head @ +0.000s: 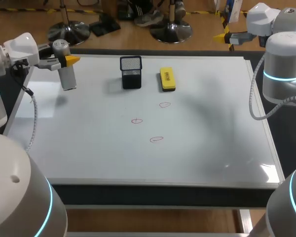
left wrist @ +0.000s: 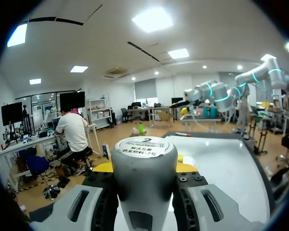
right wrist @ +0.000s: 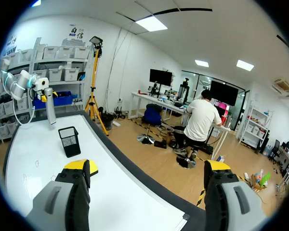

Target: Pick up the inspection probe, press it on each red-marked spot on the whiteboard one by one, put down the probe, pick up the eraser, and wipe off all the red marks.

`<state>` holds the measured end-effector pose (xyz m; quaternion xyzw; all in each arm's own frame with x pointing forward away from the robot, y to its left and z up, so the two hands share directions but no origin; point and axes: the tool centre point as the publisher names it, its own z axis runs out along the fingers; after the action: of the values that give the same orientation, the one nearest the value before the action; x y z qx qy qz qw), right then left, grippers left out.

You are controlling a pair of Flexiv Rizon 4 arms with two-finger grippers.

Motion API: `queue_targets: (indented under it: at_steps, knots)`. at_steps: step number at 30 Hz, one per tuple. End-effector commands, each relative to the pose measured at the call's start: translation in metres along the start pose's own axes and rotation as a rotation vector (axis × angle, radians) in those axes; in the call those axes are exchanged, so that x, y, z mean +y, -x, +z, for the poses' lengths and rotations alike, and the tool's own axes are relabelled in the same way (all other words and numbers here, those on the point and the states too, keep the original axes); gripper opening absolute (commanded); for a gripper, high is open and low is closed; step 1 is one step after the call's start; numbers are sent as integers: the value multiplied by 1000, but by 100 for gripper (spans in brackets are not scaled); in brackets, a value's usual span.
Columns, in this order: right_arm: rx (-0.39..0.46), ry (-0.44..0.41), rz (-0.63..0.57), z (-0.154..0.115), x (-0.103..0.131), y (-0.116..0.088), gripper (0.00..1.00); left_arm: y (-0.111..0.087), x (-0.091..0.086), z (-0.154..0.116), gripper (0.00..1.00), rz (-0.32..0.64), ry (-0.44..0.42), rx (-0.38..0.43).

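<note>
The left hand (head: pixel 69 60) sits over the far left corner of a whiteboard (head: pixel 89 148) that covers most of a dark bench (head: pixel 153 195). Its two yellow-tipped fingers are closed from both sides on the grey, cylindrical inspection probe (head: pixel 67 74). The probe hangs upright below the hand, and its lower end appears to be lifted clear of the board. In the left wrist view the probe's rounded, labelled top (left wrist: pixel 145 178) fills the space between the fingers of the left hand (left wrist: pixel 145 167).

Toward the middle of the board from that hand stands a black mesh pen cup (head: pixel 131 72). A yellow eraser (head: pixel 167 79) lies just beside it, on the side away from the hand. Three small red ovals (head: pixel 165 104) (head: pixel 136 120) (head: pixel 157 139) are drawn nearer the board's centre, well apart from the probe.

The right hand (head: pixel 227 37) is past the far right corner of the board. Its fingers are spread wide and hold nothing, as the right wrist view (right wrist: pixel 148 168) shows.
</note>
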<state>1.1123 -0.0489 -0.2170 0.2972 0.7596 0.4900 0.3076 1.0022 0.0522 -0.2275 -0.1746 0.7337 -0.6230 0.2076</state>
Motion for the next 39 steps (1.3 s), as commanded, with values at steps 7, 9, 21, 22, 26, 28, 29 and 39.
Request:
queue_targets:
  at_steps: [7,9,21,22,26,28,29,39]
  knots:
    - [236,-232,-217,21,3,-28,100,0,0,0,0,2,-2,0]
    - [303,-305,-293,25,1,-37,100,0,0,0,0,2,-2,0]
    - [690,-681,-739,43,-15,-72,100,0,0,0,0,2,-2,0]
    - [715,-698,-766,44,-15,-74,100,0,0,0,0,2,-2,0]
    - [818,-786,-890,51,-20,-80,100,0,0,0,0,2,-2,0]
    - [862,-825,-959,55,-22,-84,100,0,0,0,0,2,-2,0]
    - [890,-842,-994,57,-23,-86,100,0,0,0,0,2,-2,0]
    - [1083,-990,-1289,67,-33,-97,100,0,0,0,0,2,-2,0]
